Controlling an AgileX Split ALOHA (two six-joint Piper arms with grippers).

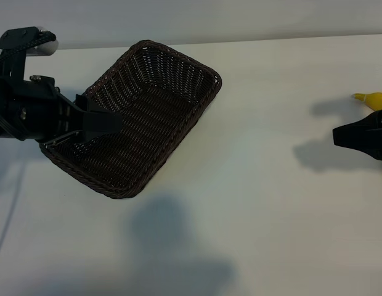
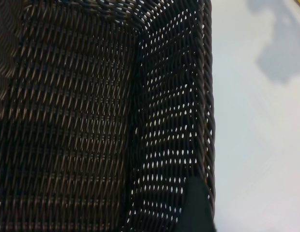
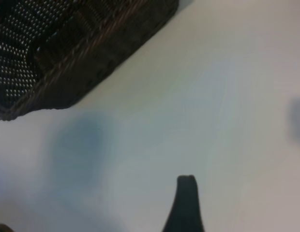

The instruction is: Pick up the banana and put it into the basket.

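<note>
The dark brown wicker basket (image 1: 178,80) lies at an angle on the white table, left of centre. My left gripper (image 1: 100,126) hangs over the basket's left end, open and holding nothing. In the left wrist view one of its fingers (image 2: 196,208) stands just inside the basket's side wall (image 2: 174,121). The yellow banana (image 1: 373,98) lies at the far right edge, partly covered by my right gripper (image 1: 342,137). That gripper hovers just in front of the banana, open and empty, and one of its fingers (image 3: 186,203) shows over bare table. The left wrist view shows a bit of the banana at its top right corner.
The white table (image 1: 271,185) stretches bare between basket and banana. A corner of the basket (image 3: 67,48) shows far off in the right wrist view. Arm shadows fall on the table near the front and at the right.
</note>
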